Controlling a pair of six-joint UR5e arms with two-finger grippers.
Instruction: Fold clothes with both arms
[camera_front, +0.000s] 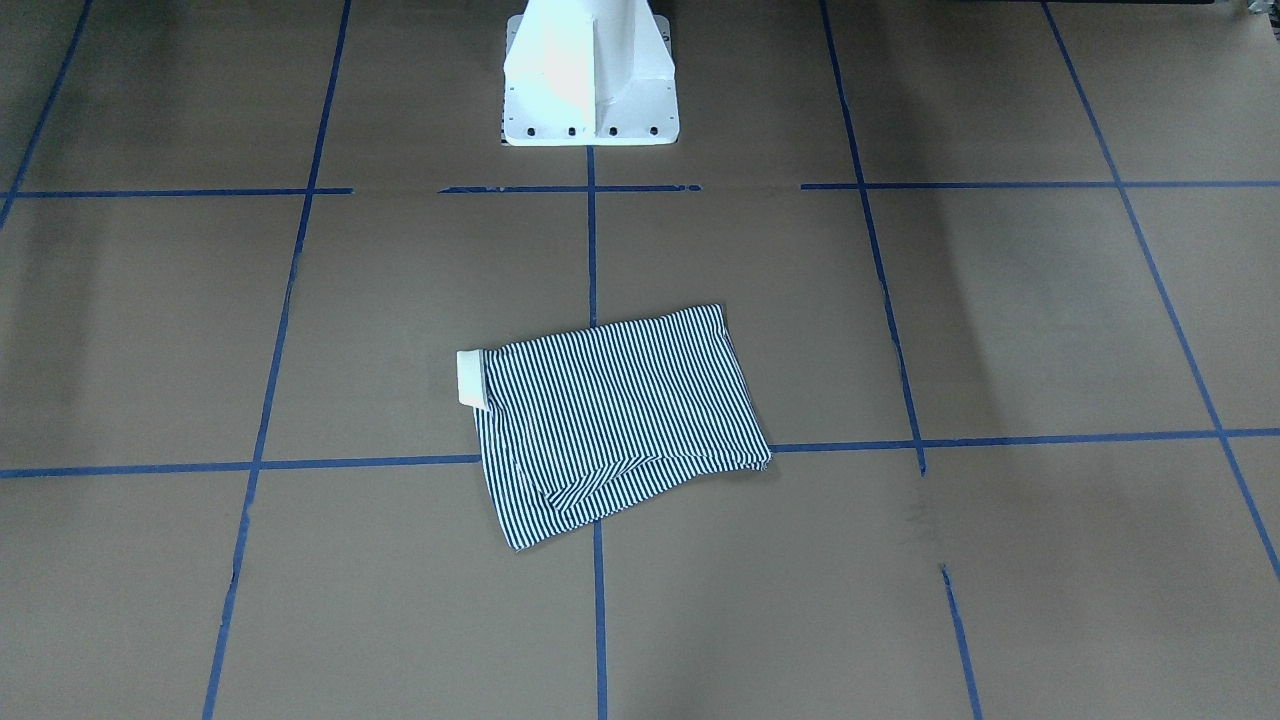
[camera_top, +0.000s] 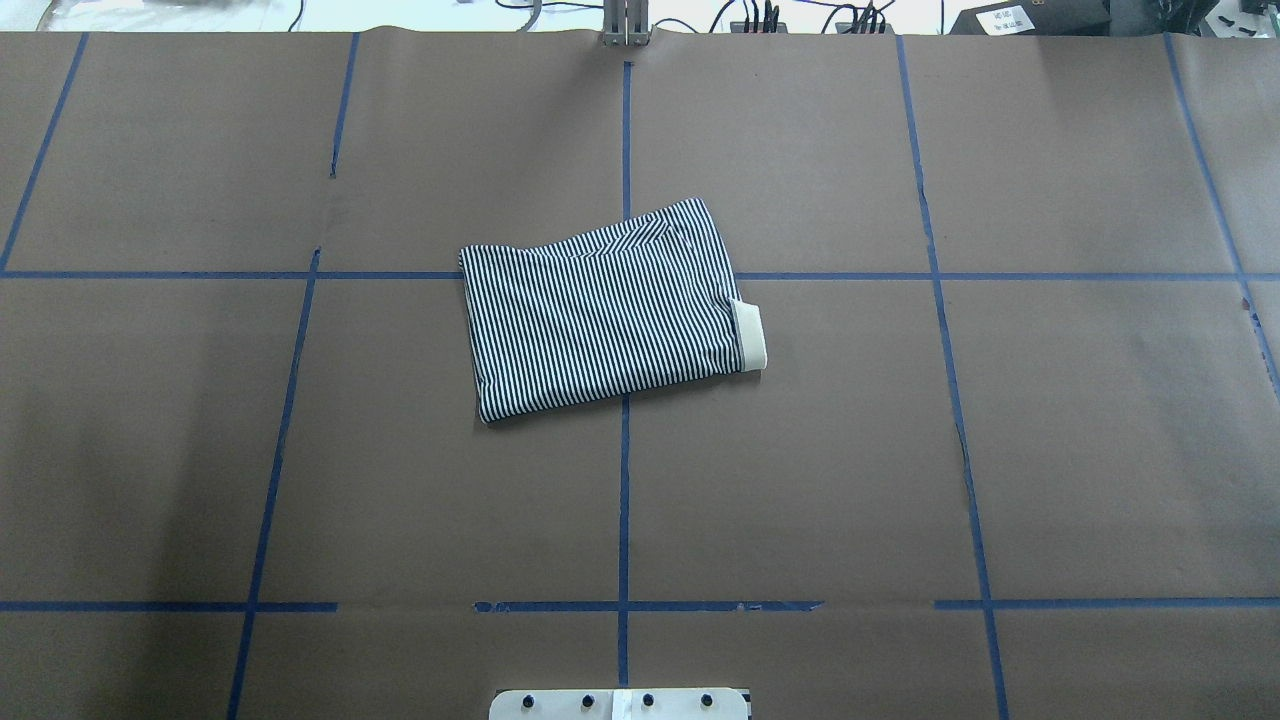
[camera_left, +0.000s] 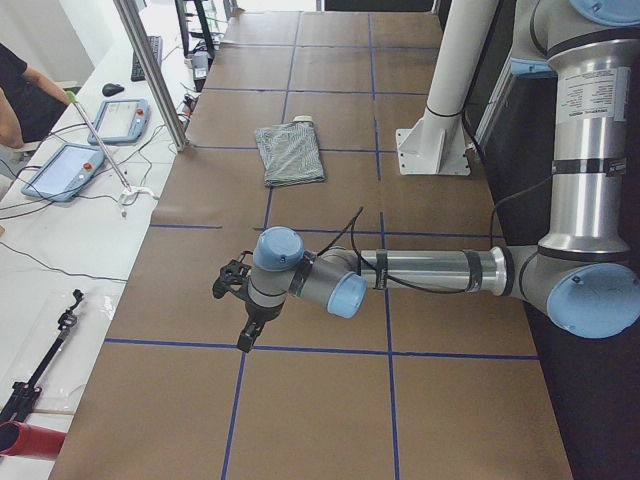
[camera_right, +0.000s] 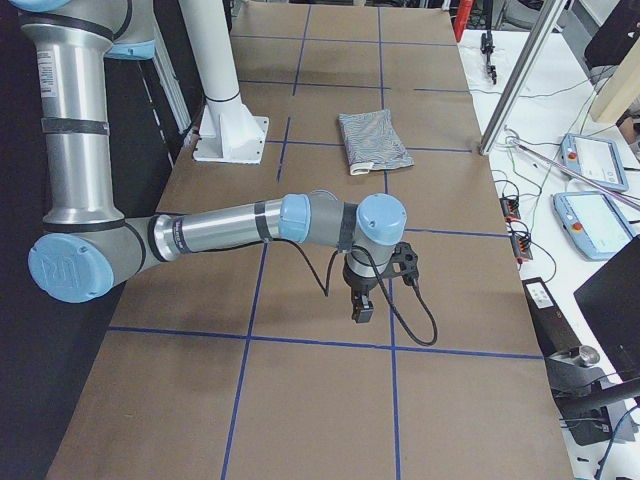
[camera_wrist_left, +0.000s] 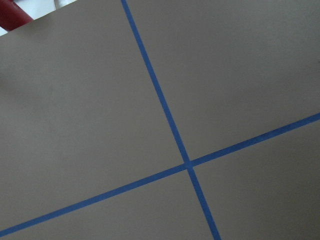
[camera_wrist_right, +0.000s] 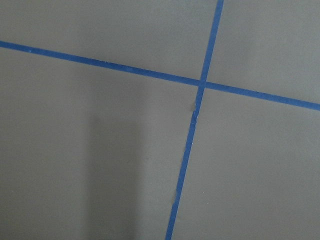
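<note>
The navy-and-white striped polo shirt (camera_top: 605, 310) lies folded into a compact rectangle at the table's middle, its cream collar (camera_top: 751, 336) sticking out at one end. It also shows in the front view (camera_front: 615, 420) and both side views (camera_left: 290, 152) (camera_right: 372, 141). My left gripper (camera_left: 246, 335) hangs over bare table far from the shirt, at the table's left end. My right gripper (camera_right: 361, 310) hangs over bare table at the right end. Both show only in the side views, and both are wide open. Neither touches the shirt.
Brown paper with a blue tape grid (camera_top: 624, 500) covers the table. The white pedestal base (camera_front: 590, 80) stands at the robot's side. Teach pendants (camera_left: 62, 170) and cables lie on the white bench beyond the far edge. A person's arm (camera_left: 25, 100) shows there.
</note>
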